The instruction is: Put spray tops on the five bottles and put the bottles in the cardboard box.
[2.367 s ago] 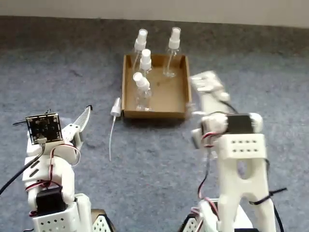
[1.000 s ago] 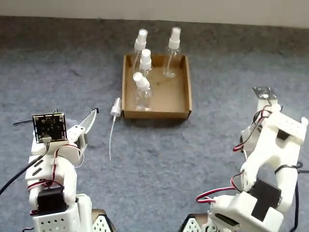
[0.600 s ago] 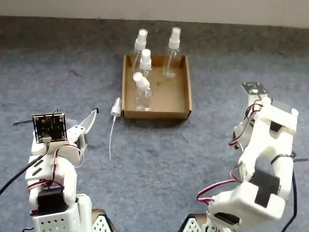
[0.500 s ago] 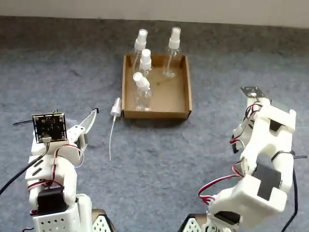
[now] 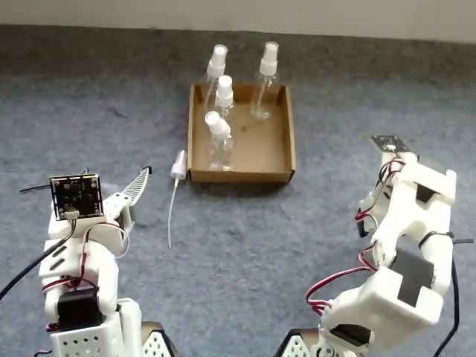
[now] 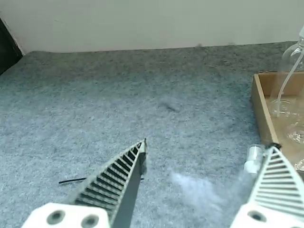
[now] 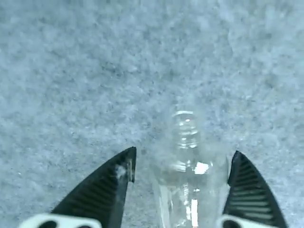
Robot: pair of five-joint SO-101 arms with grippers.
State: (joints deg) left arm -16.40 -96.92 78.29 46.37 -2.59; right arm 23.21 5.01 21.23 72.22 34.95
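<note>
Swung away from the box's side, the right arm now sits folded at the desk's right, the right pincer (image 7: pixel 184 152) apart with an uncapped bottle (image 7: pixel 189 175) between its fingers. The left pincer (image 6: pixel 209 145) gapes near the loose spray top (image 5: pixel 177 165), which lies just beside the cardboard box (image 5: pixel 242 176) holding four capped bottles (image 5: pixel 219 141).

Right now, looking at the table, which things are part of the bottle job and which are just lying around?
Part of the job:
cardboard box
four capped bottles
loose spray top beside the box
uncapped bottle between the fingers of the right claw

Just lying about:
thin black strand on the grey carpet
</note>
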